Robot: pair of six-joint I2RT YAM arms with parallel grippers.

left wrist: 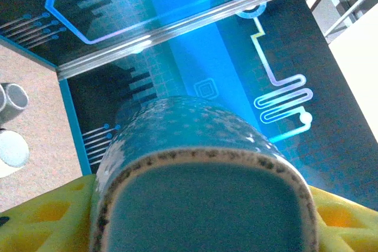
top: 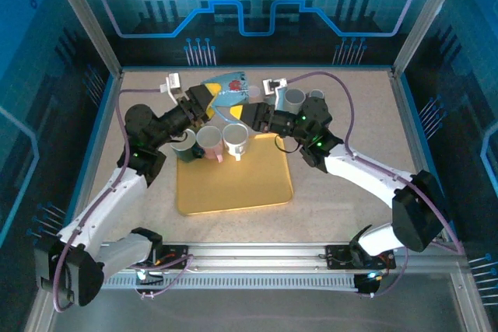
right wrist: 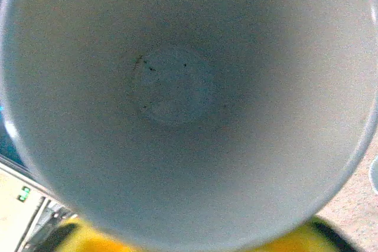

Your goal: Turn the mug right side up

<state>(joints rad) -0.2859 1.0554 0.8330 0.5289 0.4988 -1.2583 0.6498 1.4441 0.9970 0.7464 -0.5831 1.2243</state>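
The mug is blue and speckled and hangs on its side above the table's far middle, between my two grippers. My left gripper is shut on its body. In the left wrist view the mug's flat blue base faces the camera, with yellow fingers on either side. My right gripper meets the mug from the right. In the right wrist view I look straight into the mug's pale grey inside. A yellow finger peeks below the rim, and the jaws' stance is hidden.
A yellow tray lies mid-table. Along its far edge stand a teal mug, a pink mug and a white mug, just below the held mug. Two grey cups stand at the back right, close to the right arm.
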